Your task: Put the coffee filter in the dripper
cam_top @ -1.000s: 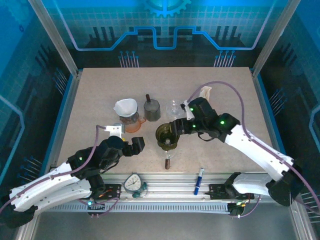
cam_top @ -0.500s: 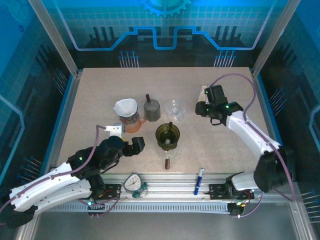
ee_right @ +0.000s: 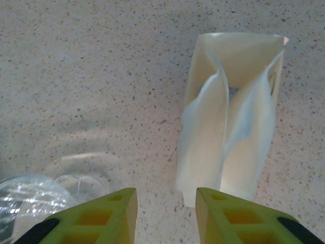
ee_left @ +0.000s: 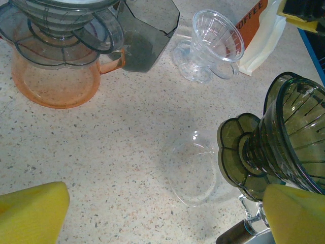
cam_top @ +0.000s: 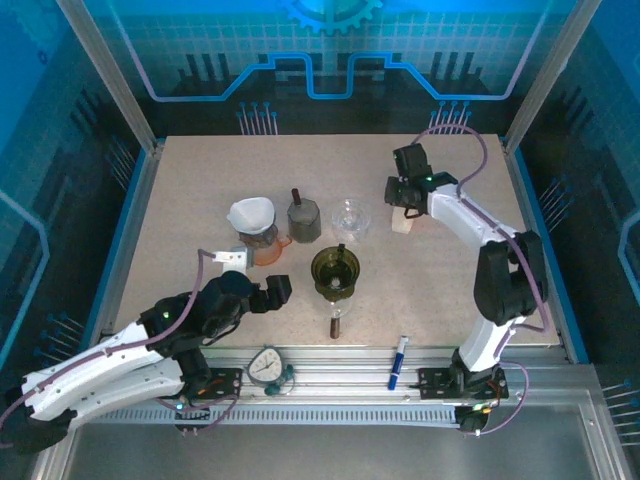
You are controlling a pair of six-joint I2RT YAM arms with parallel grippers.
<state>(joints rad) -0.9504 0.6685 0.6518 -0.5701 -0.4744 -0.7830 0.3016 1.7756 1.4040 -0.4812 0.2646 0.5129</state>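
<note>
cool blue light, soft shadows

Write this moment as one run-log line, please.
right tool: open, empty, by cream bag | left tool: open, empty, near green dripper | green dripper: empty

Three drippers: one smoky dripper [ee_left: 66, 25], one clear dripper [ee_left: 216, 40] and one olive dripper [ee_left: 299, 132] just beside the left fingers [ee_left: 294, 216]. One orange carafe [ee_left: 51, 86], one grey beaker [ee_left: 147, 30], one white filter [cam_top: 250, 212]. One cream bag [ee_right: 231, 112] just ahead of the right fingers [ee_right: 101, 216]. One blue pen [cam_top: 398, 360], one round dial [cam_top: 266, 365].
</note>
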